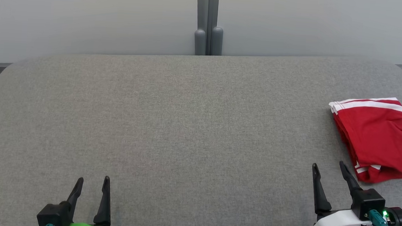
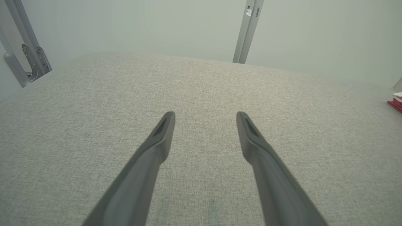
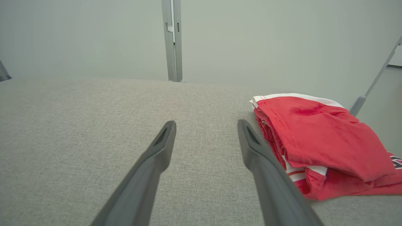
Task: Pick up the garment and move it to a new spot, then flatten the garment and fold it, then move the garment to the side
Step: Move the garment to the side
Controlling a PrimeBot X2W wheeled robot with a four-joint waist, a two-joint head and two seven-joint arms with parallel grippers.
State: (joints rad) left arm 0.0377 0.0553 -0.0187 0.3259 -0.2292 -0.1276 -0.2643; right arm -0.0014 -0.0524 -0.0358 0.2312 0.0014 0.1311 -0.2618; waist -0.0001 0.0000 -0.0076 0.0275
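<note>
The garment (image 1: 381, 138) is red with white stripes and lies folded in a compact stack at the right edge of the grey fabric table (image 1: 186, 126). In the right wrist view the garment (image 3: 320, 144) sits just right of my right fingers, apart from them. My right gripper (image 1: 328, 169) is open and empty, near the front right, a little left of and below the garment. At the front left my left gripper (image 1: 93, 180) also stands open with nothing between its fingers (image 2: 163, 131). A sliver of the garment (image 2: 396, 102) shows at the far right of the left wrist view.
A pale wall with a grey vertical post (image 1: 209, 22) stands behind the table's far edge. A metal bracket (image 2: 31, 59) shows past the table's left side. The table's wide grey surface stretches between the grippers and the far edge.
</note>
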